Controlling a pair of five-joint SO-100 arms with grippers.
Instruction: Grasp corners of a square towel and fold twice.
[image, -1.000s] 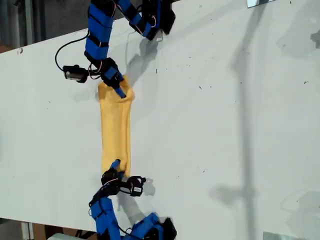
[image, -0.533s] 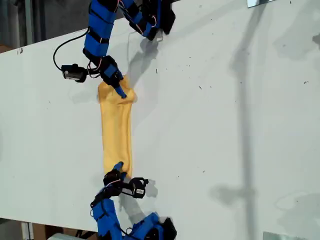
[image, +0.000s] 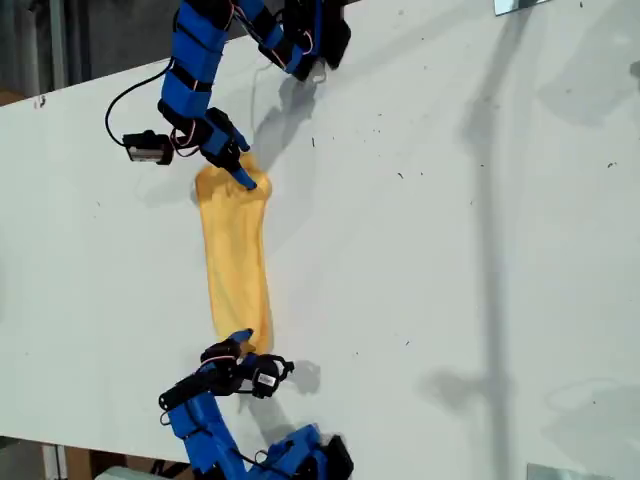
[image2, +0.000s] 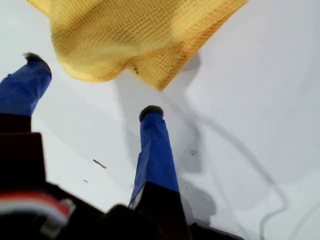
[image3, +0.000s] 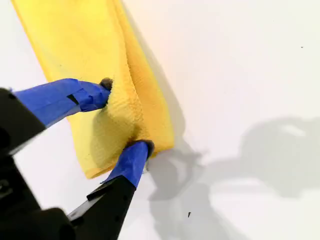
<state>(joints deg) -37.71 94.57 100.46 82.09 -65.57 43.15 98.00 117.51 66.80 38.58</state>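
White tabletop (image: 450, 250) carries the towel (image: 236, 258), its length spanning from my second gripper (image3: 125, 115), pinching one end, to my spread first gripper (image2: 95, 90), just short of the other.

Looks like a lab or workshop bench. I work on a plain white table (image: 450, 250), scuffed with dark specks, no household stuff on it. My two blue arms are clamped at its edges, bare wires showing. Beyond the far edge, dim grey structure, unclear.
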